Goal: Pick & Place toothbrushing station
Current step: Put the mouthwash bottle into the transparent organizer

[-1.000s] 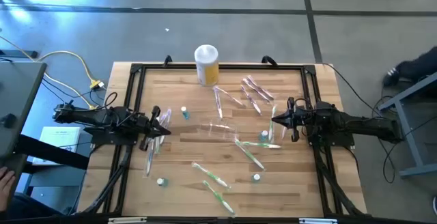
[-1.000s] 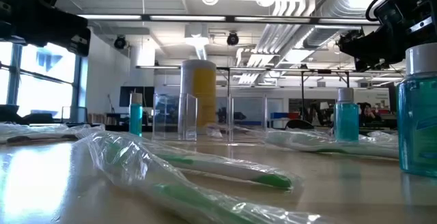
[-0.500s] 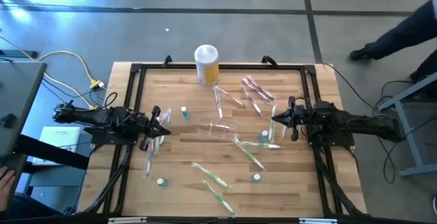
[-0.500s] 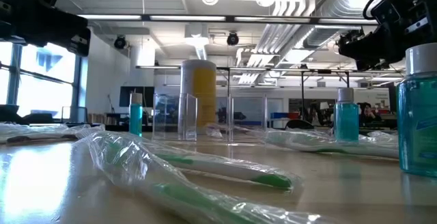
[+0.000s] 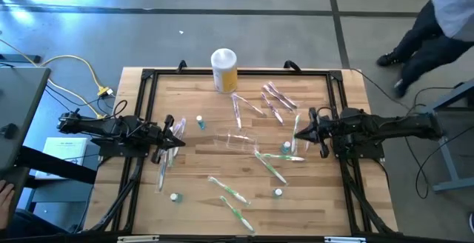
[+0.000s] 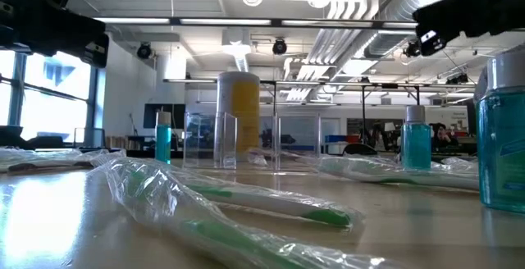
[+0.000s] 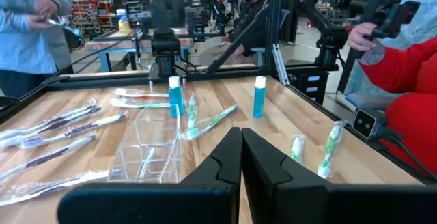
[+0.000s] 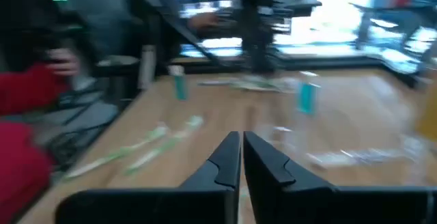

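The toothbrushing station (image 5: 241, 141) is a clear plastic holder with low compartments. It stands on its base at the middle of the wooden table and also shows in the low view (image 6: 246, 142) and the left wrist view (image 7: 147, 149). My left gripper (image 5: 180, 134) hovers shut at the table's left side, pointing level at the station. My right gripper (image 5: 296, 133) hovers shut at the right side, raised above the table, and also points toward the station. Neither gripper touches anything.
A yellow canister with a white lid (image 5: 224, 69) stands at the far edge. Wrapped toothbrushes (image 5: 270, 167) and small blue bottles (image 5: 201, 122) lie scattered around the station. A black frame (image 5: 148, 110) borders the table. A person walks past at the far right (image 5: 444, 21).
My right gripper has risen and shifted slightly, staying shut. My left arm has kept still. A person has walked further into the high view beyond the table's right edge.
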Robot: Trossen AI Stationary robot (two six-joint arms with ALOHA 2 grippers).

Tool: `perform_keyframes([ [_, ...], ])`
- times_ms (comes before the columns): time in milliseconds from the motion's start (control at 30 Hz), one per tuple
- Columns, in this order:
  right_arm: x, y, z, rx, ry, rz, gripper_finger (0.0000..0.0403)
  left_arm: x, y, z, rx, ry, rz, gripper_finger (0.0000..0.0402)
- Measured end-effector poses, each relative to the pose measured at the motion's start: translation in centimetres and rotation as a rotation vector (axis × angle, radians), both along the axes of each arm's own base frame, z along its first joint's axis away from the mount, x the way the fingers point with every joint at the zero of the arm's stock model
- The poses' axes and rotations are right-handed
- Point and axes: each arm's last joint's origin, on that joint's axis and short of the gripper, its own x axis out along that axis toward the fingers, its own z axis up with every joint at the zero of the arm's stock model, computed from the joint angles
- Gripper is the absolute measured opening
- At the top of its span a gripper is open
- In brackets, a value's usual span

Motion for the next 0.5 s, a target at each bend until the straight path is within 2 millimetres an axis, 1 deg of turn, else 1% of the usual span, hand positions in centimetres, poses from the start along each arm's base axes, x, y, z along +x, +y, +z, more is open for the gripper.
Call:
perform_keyframes([
  [133, 1.1, 0.9, 0.9, -0.022, 0.015, -0.031, 0.0078, 0.0, 0.0, 0.0, 0.000, 0.000, 0.000, 0.0003],
  [200, 1.7, 1.4, 1.0, -0.036, 0.054, -0.043, 0.0114, 0.0, 0.0, 0.0, 0.000, 0.001, 0.000, 0.0003],
  [267, 2.2, 2.0, 1.1, -0.053, 0.119, -0.019, 0.0150, 0.0, 0.0, 0.0, 0.000, 0.001, 0.000, 0.0003],
  [367, 3.4, 2.8, 2.6, -0.074, 0.139, 0.024, 0.0194, 0.0, 0.0, 0.0, 0.000, 0.000, 0.000, 0.0003],
  [433, 4.2, 3.4, 3.8, -0.084, 0.151, 0.041, 0.0212, 0.0, 0.0, 0.0, 0.000, 0.001, 0.000, 0.0003],
  [500, 5.0, 3.9, 5.0, -0.101, 0.190, 0.038, 0.0221, 0.0, 0.0, 0.0, -0.002, 0.001, 0.000, 0.0003],
])
